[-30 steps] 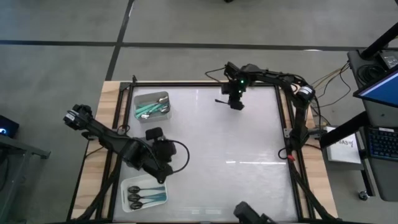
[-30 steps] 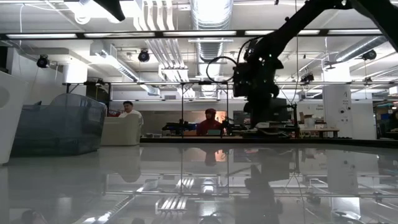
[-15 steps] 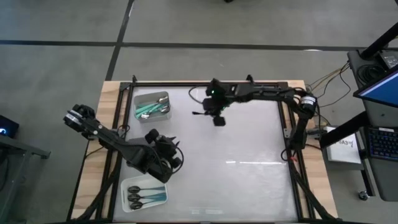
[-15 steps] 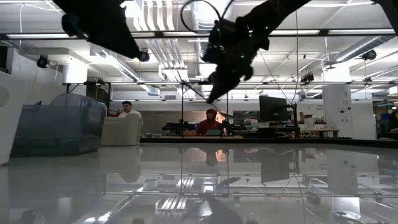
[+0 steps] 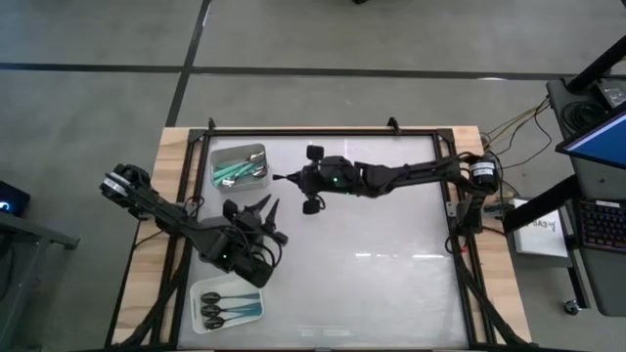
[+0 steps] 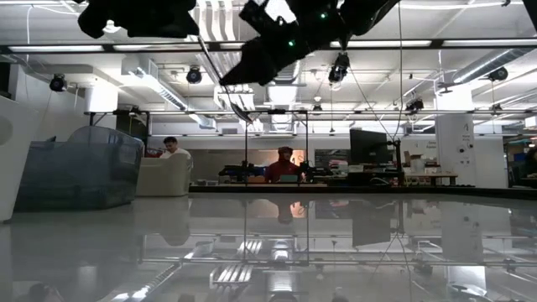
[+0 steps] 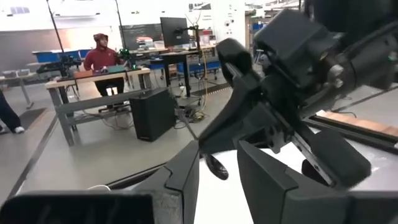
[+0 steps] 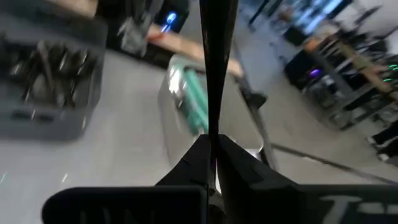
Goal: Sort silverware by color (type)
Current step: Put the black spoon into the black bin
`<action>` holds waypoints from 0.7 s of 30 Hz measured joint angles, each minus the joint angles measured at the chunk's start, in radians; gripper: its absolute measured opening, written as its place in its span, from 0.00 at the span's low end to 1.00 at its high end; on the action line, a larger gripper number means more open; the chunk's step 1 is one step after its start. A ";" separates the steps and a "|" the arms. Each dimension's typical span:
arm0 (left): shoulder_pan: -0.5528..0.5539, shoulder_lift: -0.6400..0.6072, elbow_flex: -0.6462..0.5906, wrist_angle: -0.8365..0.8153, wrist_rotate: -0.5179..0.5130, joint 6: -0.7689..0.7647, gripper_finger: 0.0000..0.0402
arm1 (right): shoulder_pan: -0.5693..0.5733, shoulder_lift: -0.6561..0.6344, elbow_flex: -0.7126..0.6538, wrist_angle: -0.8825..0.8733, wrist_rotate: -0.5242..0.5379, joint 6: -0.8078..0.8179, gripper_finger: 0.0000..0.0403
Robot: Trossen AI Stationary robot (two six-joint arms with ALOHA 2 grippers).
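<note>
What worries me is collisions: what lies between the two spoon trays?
The high view shows the open left pincer hanging above the table, between the teal-spoon tray and the black-spoon tray.

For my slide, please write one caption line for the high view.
Right gripper carries a dark-handled utensil toward the tray of teal spoons; left gripper waits, open, nearby.

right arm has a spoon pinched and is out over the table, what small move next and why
Probably hand it on to the left gripper, or carry it toward the black-handled tray. The right gripper is shut on a dark-handled spoon beside the teal spoon tray, where it likely doesn't belong, and the left one is open and raised toward it.
</note>
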 joint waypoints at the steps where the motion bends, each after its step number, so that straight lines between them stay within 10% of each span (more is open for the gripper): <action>1: 0.000 0.001 0.000 0.002 0.000 -0.007 0.23 | 0.004 0.000 -0.006 0.034 0.015 0.007 0.02; 21: 0.055 -0.002 0.000 0.016 0.000 -0.022 0.23 | 0.089 0.006 -0.012 0.106 0.014 -0.030 0.02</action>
